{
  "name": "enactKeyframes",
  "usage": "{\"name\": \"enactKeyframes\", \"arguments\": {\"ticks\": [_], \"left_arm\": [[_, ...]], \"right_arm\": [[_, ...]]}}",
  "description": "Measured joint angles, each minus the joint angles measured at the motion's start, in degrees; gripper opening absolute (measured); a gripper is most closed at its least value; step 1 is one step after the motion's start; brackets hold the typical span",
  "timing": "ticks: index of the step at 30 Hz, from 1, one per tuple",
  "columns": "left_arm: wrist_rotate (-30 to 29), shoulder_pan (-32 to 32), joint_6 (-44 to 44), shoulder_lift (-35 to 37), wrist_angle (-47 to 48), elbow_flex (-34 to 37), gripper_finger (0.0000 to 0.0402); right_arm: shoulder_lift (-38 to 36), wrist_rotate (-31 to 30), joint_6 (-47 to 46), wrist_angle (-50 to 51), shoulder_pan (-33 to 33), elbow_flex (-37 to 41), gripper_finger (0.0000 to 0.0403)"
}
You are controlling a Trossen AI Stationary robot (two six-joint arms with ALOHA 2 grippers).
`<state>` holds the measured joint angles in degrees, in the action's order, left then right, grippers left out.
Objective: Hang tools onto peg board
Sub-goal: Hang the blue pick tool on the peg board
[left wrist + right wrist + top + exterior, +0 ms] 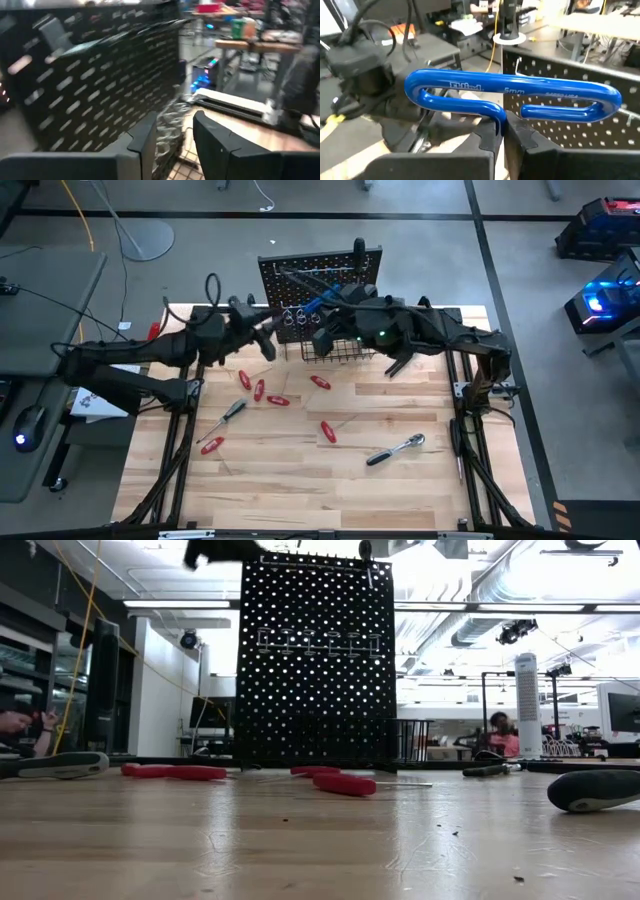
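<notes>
Right pincer (502,131) clamped on blue T-handle key (512,95), visible wrist-side and from above.

Both arms reaching toward frame top centre, left gripper (268,340) fingers parted, right gripper (322,332) clamped shut.

Blue T-handle key (512,95) raised at upright black peg board (315,665), red screwdrivers (262,392) on table

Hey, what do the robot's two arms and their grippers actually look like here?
Both arms are dark, near-black, jointed and angular, with black cables running along them. A small green light glows on the right arm. The left gripper has two flat, blocky black fingers with squared tips; the right gripper has similar matte black fingers.
</notes>
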<state>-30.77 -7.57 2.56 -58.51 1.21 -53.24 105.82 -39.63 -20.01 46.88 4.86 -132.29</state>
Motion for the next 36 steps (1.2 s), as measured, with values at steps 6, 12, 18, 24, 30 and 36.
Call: {"name": "enactKeyframes", "arguments": {"ticks": [6, 12, 18, 24, 30, 36], "left_arm": [[3.11, -8.04, 9.84, 8.57, -10.29, 16.52, 0.0060], [11.33, -21.10, 12.49, 8.36, -12.96, 19.68, 0.0006], [24.99, -33.25, 11.89, 5.31, -15.45, 18.29, 0.0000], [34.32, -41.83, 12.25, 3.11, -22.14, 18.04, 0.0000], [39.04, -45.03, 10.78, -3.03, -27.78, 18.04, 0.0000], [39.82, -45.25, 8.43, -10.49, -35.09, 16.14, 0.0000]], "right_arm": [[3.29, 3.65, -4.15, -4.57, -1.01, 0.07, 0.0002], [7.57, 5.38, -10.54, -9.98, -4.87, 0.07, 0.0002], [9.18, 7.10, -16.54, -11.66, -9.59, 0.02, 0.0002], [9.39, 5.35, -17.11, -9.06, -10.61, -1.89, 0.0001], [9.41, 7.43, -14.34, -4.44, -11.08, -2.62, 0.0001], [9.04, 11.86, -11.78, -4.98, -10.47, -2.66, 0.0001]]}}
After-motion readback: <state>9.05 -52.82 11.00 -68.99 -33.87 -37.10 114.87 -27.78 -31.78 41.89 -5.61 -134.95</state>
